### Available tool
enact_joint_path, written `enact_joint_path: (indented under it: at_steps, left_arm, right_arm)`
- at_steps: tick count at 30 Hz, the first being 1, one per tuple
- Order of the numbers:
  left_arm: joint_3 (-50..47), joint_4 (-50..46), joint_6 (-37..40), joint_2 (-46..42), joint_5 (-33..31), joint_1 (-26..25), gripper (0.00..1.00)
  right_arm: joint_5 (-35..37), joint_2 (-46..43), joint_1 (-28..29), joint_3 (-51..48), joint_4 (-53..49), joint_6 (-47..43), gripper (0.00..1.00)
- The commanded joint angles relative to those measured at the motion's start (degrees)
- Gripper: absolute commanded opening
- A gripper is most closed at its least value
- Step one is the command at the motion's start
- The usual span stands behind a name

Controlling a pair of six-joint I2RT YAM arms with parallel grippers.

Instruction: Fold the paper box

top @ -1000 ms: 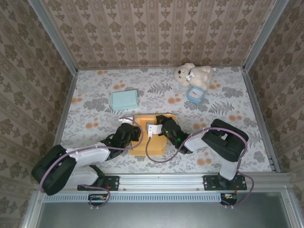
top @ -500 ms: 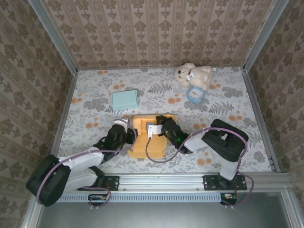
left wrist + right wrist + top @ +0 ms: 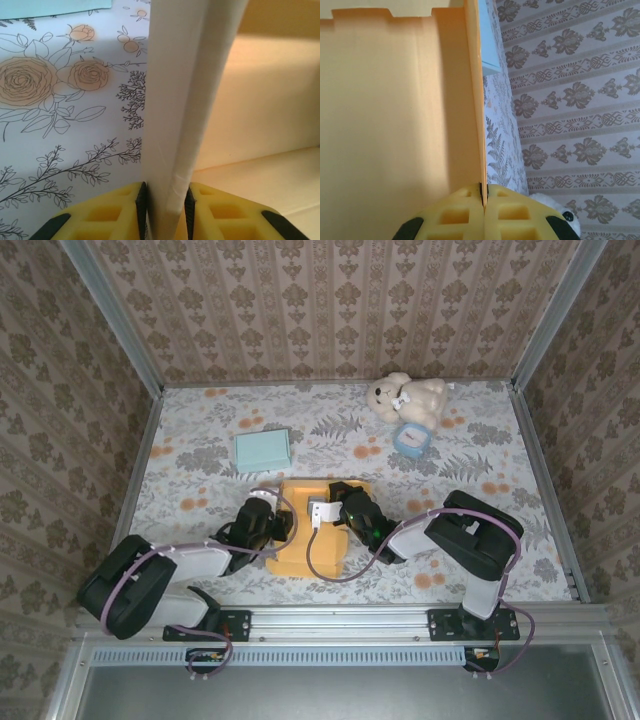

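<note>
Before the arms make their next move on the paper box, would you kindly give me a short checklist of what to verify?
1. Left gripper clamped on the doubled wall of the paper box: not yet, pads are still closing on it.
2. Right gripper clamped on the thin side panel: ok, the panel's edge sits between the shut pads.
3. Doubled wall's fold fully tucked in: cannot tell.
4. Teal box and teddy bear apart from the paper box: ok.
5. Paper box lying flat on the table: cannot tell, the arms cover much of it.
</note>
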Motion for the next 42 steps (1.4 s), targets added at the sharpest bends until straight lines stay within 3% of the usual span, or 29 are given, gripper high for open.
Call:
enact_joint_path:
  at_steps: [1, 8, 22, 25, 29, 38, 42]
  left_arm:
    - [1.9, -4.0, 1.8, 2.5, -6.0, -1.9, 0.25]
    - [7.0, -6.7, 1.5, 8.7, -16.4, -5.9, 0.17]
    - [15.4, -24.8, -8.9, 15.1, -39.9, -6.3, 0.08]
    - [16.0, -24.6, -9.4, 16.8, -40.4, -6.3, 0.08]
    - [14.3, -16.6, -5.6, 17.8, -37.2, -7.5, 0.08]
    - [13.2, -8.5, -0.9, 18.2, -33.8, -10.2, 0.06]
    - [11.5, -5.0, -0.4, 17.8, -32.1, -10.2, 0.02]
  right_arm:
    - [-2.2, 1.6, 0.8, -0.9, -7.0, 0.9, 0.0]
    - [-2.0, 1.7, 1.0, -0.8, -7.1, 0.8, 0.0]
    - [1.3, 2.2, 0.8, 0.2, -7.1, 1.1, 0.0]
    - [1.2, 2.2, 0.7, 0.2, -6.9, 1.5, 0.0]
    - [0.7, 2.1, 0.7, 0.2, -5.9, 2.7, 0.0]
    - [-3.5, -5.7, 0.7, -1.4, -7.6, 11.3, 0.29]
    - [-7.1, -12.4, 0.7, -1.4, -14.1, 16.4, 0.41]
